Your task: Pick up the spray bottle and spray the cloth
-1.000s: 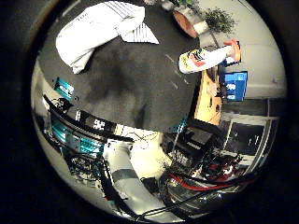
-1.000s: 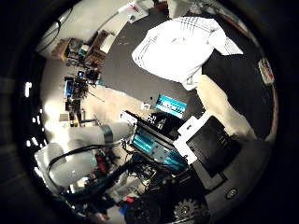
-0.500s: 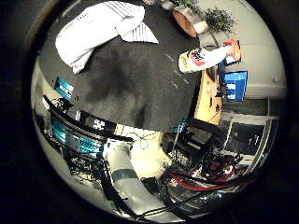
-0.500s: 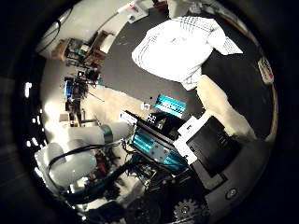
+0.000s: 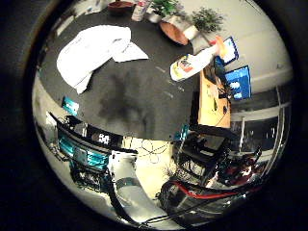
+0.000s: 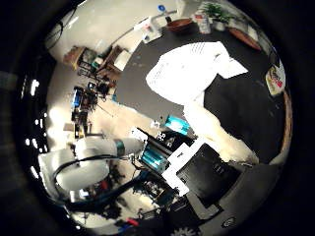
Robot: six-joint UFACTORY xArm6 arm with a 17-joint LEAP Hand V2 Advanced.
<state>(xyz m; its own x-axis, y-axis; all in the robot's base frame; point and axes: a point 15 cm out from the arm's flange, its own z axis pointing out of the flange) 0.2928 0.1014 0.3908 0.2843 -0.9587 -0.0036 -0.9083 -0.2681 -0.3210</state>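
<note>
- Since the earlier frames both palm views have shifted slightly as a whole, so the camera moved a little; the bottle and cloth keep their places on the table.
- White plastic spray bottle with an orange trigger head and a yellow-red label (image 5: pixel 195 61) stands upright on the dark table (image 5: pixel 144 106), near the table edge, beside a tan wooden bench with blue screens.
- Crumpled white cloth with faint stripes (image 5: pixel 94 50) lies spread on the same table, well apart from the bottle, dark bare surface between them.
- Brown round bowl (image 5: pixel 174 32) and small green potted plants (image 5: pixel 208 19) sit at the far end of the table, near the bottle's head.
- Hand (image 6: pixel 206 172): only black and white body parts show at the edge of the thumb-side view; cannot tell whether the fingers are apart or curled. Nothing is held in front of the palm.
- Both things look small, so the palm seems high above the table, not near either.
- Progress: judged at the very start. Bottle not yet reached, not grasped, not lifted.
- Left: approach the bottle, grip it, raise it, aim the nozzle at the cloth, squeeze the trigger.
</note>
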